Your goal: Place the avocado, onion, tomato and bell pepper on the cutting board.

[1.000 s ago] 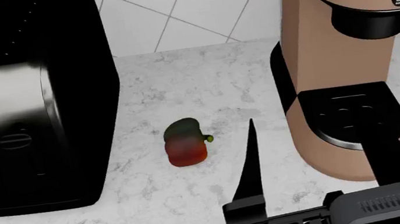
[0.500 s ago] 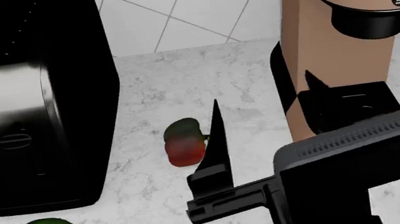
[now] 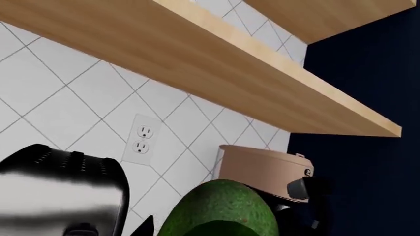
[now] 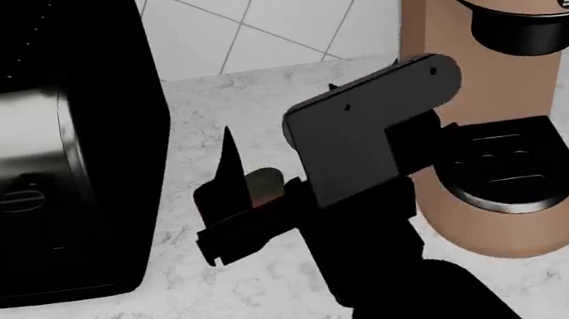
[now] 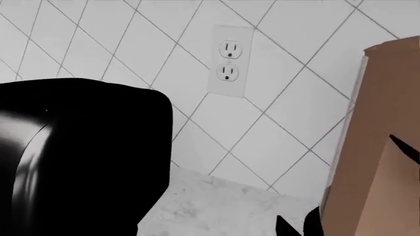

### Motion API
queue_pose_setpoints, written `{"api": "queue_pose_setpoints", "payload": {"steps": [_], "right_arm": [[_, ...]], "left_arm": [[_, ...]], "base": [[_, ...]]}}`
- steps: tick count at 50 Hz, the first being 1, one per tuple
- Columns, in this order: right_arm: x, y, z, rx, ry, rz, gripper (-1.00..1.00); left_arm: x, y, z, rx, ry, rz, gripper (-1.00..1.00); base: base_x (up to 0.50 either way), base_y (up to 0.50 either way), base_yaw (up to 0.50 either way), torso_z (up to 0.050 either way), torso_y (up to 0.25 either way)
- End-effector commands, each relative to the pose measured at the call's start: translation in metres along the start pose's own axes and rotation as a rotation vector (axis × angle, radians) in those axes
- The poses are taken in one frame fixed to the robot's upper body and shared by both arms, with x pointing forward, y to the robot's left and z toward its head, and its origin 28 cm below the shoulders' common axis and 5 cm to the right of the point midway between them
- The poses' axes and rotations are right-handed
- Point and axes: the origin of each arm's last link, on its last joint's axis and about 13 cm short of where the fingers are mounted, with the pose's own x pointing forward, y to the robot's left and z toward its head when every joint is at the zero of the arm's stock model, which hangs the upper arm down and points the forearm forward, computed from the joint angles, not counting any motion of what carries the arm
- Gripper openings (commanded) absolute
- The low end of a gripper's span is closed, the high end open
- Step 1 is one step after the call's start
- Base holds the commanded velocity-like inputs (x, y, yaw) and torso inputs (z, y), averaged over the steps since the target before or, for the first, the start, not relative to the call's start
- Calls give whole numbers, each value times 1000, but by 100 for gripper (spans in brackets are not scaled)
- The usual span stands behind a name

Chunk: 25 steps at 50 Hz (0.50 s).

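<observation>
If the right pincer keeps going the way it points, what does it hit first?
Judging from the right wrist view, probably the tiled wall between the toaster and the coffee machine, near the outlet. Depth is unclear.

"CANCEL" on black toaster (image 4: 40,160); round logo on coffee machine (image 4: 493,55), illegible.

My right arm (image 4: 373,155) and its fingers (image 4: 230,180) are flat matt black, half covering the bell pepper (image 4: 262,183) at mid-frame, of which only a dull green and reddish patch shows. The avocado (image 3: 220,209) is dark green with fine mottling, low in my left wrist view and a green sliver at the head view's lower left edge. The desk (image 4: 254,105) is white marble with grey veins, the toaster (image 4: 38,152) glossy black, the coffee machine (image 4: 478,23) tan-brown with black parts, the wall tiles (image 5: 131,29) white with grey grout, and the shelf (image 3: 196,64) light orange-tan wood.
</observation>
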Motion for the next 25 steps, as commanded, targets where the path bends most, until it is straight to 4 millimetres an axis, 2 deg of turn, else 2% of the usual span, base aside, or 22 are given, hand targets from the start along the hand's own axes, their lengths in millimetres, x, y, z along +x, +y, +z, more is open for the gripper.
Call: {"api": "queue_pose_setpoints", "payload": {"steps": [1,7,25], "right_arm": [[26,8,-10,52,121,67,100],[35,9,-14,58,155,72,100],[52,16,-47,78,280,99,100]], "left_arm": [[2,1,5,-20,-62,-39,-100],[1,1,5,-18,-63,-37,-100],[1,0,4,-10,-57,-43,-100]], "base": [[0,0,0,0,0],[0,0,0,0,0],[0,0,0,0,0]]}}
